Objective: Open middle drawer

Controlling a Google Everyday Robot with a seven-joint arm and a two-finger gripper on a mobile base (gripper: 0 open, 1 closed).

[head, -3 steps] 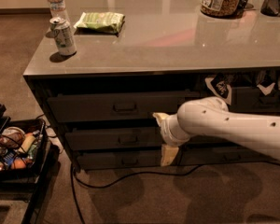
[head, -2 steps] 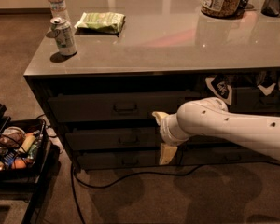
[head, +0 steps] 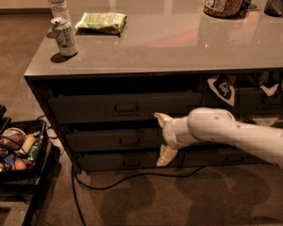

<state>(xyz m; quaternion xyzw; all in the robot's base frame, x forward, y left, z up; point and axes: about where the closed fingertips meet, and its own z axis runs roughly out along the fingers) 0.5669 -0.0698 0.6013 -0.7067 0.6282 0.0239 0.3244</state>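
The middle drawer [head: 96,140] is seen shut in the dark cabinet [head: 42,92], between the taller top drawer [head: 85,108] and the slim bottom drawer [head: 104,162]. Its small loop handle [head: 129,141] sits at the centre of the front. The gripper [head: 163,137] is held just right of that handle, in front of the drawer face. Its two pale fingers [head: 165,155] are spread apart, one above the other, with nothing between them, so no hold on the handle is made yet.

For a clean pull, the gripper is best shifted left until the handle bar lies between the fingers, then closed firmly on it. The pull is best kept straight and level, so the front is not twisted or jammed. The cable [head: 132,177] on the floor is best avoided.
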